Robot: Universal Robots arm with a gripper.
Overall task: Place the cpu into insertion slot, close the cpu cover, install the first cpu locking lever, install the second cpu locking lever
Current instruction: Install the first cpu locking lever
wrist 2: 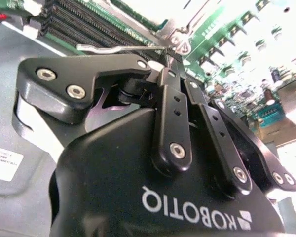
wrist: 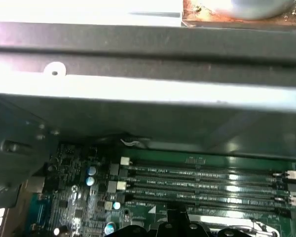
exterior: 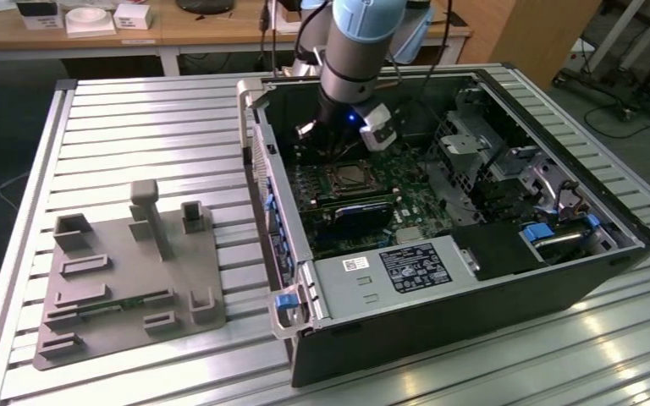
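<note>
**Pincer Down Inside the Computer Case**

The arm reached into the open computer case (exterior: pixel 551 283) lying on the slatted desk (exterior: pixel 145 127). In the second wrist view the pincer (wrist 2: pixel 173 61) looked clenched, its tips at the end of a thin metal lever (wrist 2: pixel 121 48). I could not tell whether it gripped the lever. In the exterior view the cpu (exterior: pixel 352 178) sat in the slot (exterior: pixel 330 183) on the green board (exterior: pixel 415 203), just below the arm.

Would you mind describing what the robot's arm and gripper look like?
The arm is a silvery-grey tube with light blue joint caps, black cables alongside and a small blue light at the wrist. The gripper is black, with jointed bars, silver screws and white lettering.
</note>
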